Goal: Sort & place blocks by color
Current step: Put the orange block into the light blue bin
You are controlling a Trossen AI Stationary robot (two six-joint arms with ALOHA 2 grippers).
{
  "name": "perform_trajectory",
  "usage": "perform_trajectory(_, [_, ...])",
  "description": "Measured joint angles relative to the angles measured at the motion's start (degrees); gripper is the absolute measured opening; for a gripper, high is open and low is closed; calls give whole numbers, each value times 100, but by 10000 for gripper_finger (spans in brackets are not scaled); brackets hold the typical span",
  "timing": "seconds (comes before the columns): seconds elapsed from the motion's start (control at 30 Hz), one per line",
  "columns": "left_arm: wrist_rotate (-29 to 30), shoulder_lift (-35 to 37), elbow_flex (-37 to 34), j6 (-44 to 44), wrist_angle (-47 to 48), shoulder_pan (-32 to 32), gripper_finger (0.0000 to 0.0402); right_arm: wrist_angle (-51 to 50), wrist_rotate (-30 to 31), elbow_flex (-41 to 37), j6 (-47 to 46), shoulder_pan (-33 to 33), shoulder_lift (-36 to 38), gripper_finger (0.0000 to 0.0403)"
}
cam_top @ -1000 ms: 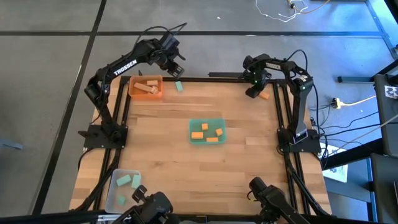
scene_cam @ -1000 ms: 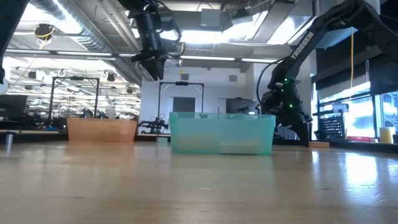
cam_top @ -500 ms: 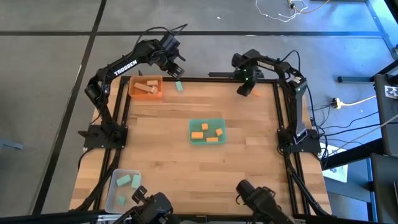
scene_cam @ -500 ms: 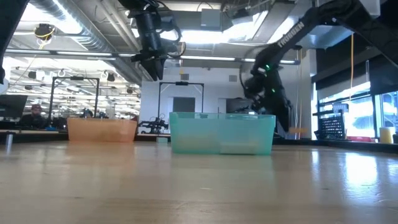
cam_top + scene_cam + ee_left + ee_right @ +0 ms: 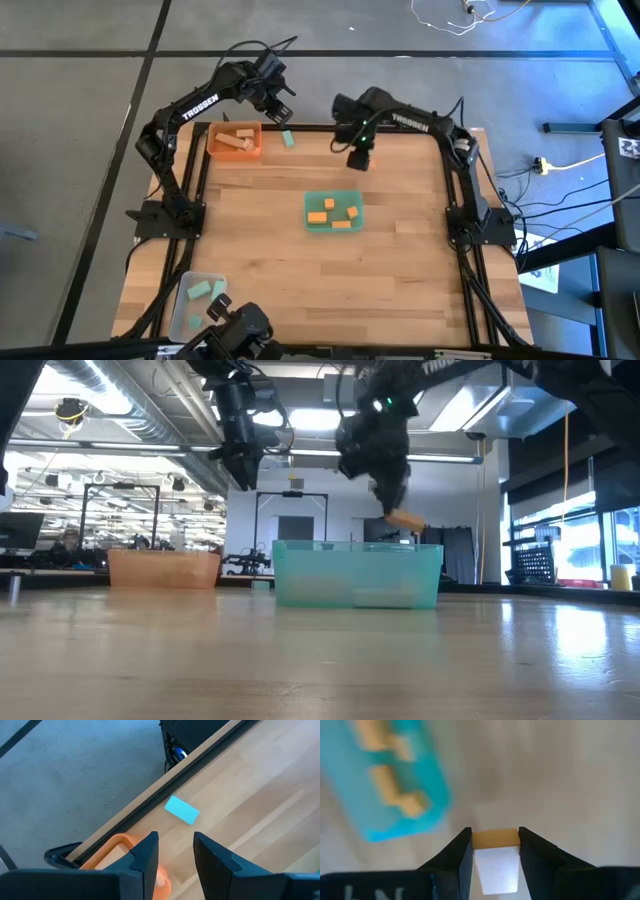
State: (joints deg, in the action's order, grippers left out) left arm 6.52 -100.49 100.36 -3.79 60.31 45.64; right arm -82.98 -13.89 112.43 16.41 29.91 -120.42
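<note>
Left gripper [image 5: 284,112] unchanged at upper left, fingers [image 5: 145,852] slightly apart, empty, above the loose green block [image 5: 288,139] beside the orange tray [image 5: 234,153]. Right gripper [image 5: 357,160] has swung from the upper-right table edge toward centre, fingers [image 5: 461,851] clamped on an orange block [image 5: 494,838], nearing the green tray [image 5: 333,227]; drop looks next.

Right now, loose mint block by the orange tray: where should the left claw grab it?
Come straight down on the mint block. It lies flat on the table, apart from the orange tray, so pinch across its short width. The left claw hovers nearby, open.
</note>
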Motion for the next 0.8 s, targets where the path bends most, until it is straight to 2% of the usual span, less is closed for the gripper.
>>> perform_trajectory(0.17, [2,0,0,200,113,136,113,184,-297,66,-369,-705,11,128])
perform_trajectory(0.37, [0,0,0,299,142,205,113,1050,-758,-30,-758,-1241,-21,128])
perform_trajectory(0.8, [-23,0,0,459,177,208,113,1475,-873,-38,-1055,-1608,-772,128])
